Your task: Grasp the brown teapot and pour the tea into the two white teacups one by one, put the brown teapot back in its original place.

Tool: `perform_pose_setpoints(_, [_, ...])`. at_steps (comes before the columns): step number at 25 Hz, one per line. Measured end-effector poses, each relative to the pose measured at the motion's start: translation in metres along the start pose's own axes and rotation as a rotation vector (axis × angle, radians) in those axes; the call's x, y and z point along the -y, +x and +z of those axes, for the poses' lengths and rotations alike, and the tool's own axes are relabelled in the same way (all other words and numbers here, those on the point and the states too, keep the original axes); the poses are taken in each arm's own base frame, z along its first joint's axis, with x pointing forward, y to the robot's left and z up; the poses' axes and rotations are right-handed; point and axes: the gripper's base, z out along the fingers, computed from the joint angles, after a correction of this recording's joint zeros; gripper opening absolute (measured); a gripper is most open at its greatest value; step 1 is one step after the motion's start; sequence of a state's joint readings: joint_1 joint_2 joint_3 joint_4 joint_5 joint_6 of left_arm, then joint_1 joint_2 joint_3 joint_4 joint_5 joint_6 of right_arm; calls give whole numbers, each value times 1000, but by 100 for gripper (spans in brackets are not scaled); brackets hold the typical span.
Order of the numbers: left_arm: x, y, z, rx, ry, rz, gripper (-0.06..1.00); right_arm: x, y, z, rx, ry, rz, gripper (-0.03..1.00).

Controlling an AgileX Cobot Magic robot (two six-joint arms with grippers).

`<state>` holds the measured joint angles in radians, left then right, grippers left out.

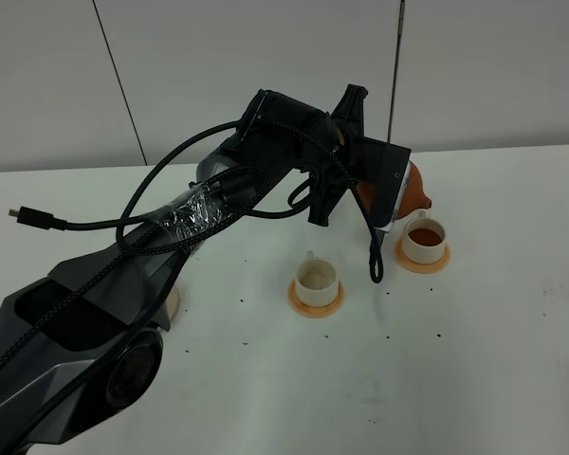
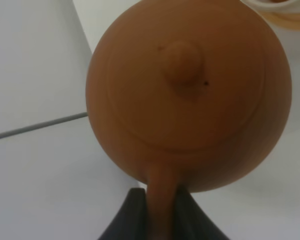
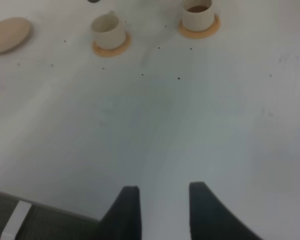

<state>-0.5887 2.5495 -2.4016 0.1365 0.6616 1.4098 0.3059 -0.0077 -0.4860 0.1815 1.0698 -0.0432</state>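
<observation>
Much open table (image 1: 512, 360); teapot (image 1: 419, 188) seemingly near teacup (image 1: 423, 237) rim.

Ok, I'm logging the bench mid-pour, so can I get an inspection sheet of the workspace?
Surface: white table, dotted with dark specks.
Job's things: teapot held beside the far cup, which holds tea; near cup empty; saucer bare.
Clutter: nothing seen.
Hands: left hand shut on the teapot's handle; right hand open, holding nothing.
Cables: black cable along the left arm, its plug end free.
Surroundings: grey wall panels.
</observation>
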Motion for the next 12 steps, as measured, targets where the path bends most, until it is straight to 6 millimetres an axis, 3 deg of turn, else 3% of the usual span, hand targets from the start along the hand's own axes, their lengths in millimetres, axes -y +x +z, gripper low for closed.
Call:
perform_pose_setpoints(6, [1, 0, -1, -2, 14, -83, 17, 0, 0, 0, 0, 0, 0, 24])
perform_pose_setpoints(12, [-5, 1, -13, -7, 18, -150, 17, 0, 0, 0, 0, 0, 0, 24])
